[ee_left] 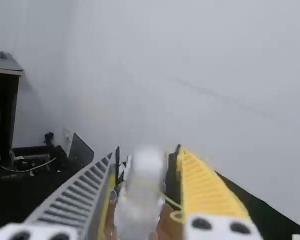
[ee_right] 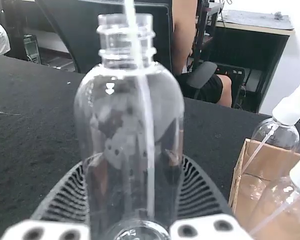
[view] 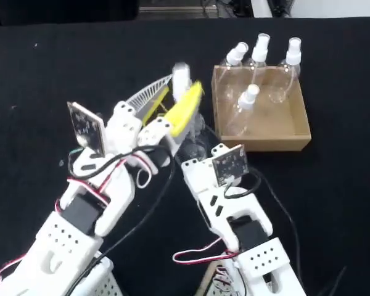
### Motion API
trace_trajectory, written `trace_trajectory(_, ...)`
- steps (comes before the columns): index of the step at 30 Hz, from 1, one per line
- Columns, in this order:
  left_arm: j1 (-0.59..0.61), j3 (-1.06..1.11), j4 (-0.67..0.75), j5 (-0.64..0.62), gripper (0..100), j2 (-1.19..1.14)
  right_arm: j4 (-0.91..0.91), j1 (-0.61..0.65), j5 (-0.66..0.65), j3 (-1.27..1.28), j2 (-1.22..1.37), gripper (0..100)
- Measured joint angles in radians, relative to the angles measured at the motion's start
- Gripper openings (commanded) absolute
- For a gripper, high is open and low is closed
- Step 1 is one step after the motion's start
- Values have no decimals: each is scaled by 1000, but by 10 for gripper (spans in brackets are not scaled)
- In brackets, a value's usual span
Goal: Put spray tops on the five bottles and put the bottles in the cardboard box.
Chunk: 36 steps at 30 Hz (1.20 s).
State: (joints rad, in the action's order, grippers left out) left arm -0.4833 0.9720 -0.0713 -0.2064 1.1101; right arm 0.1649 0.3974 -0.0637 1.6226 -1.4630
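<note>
Right wrist view shows the right tool [ee_right: 132, 175] clamping an uncapped bottle [ee_right: 130, 125]. The left tool [ee_left: 146, 154] is letting go of a spray top [ee_left: 144, 175].

Box [view: 277, 143] — bottles [view: 259, 58] along far wall

This looks like a robotics lab or office workroom. The table [view: 37, 74] is draped in black cloth, and the arms on it carry bare circuit boards [view: 86, 127] and loose wires [view: 197, 254]. Behind are plain white walls [ee_left: 200, 75], a dark desk [ee_right: 250, 22], a black cabinet [ee_left: 2, 105] and trailing cables [ee_left: 32, 164].
</note>
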Motion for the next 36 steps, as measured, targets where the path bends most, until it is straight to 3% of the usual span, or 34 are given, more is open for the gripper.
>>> trace_trajectory(5,0,51,-15,0,210,75,0,-2,5,0,0,11)
trace_trajectory(10,12,32,-164,0,210,143,0,0,5,0,0,11)
trace_trajectory(16,175,-35,-273,0,206,230,147,-63,5,-91,0,11)
trace_trajectory(21,356,-2,-321,0,206,299,377,-253,5,-333,0,11)
trace_trajectory(26,390,209,-249,0,206,322,413,-563,5,-488,-2,11)
trace_trajectory(31,388,436,-37,0,205,322,285,-872,6,-500,15,11)
trace_trajectory(36,388,546,38,0,205,322,37,-1007,-57,-459,247,11)
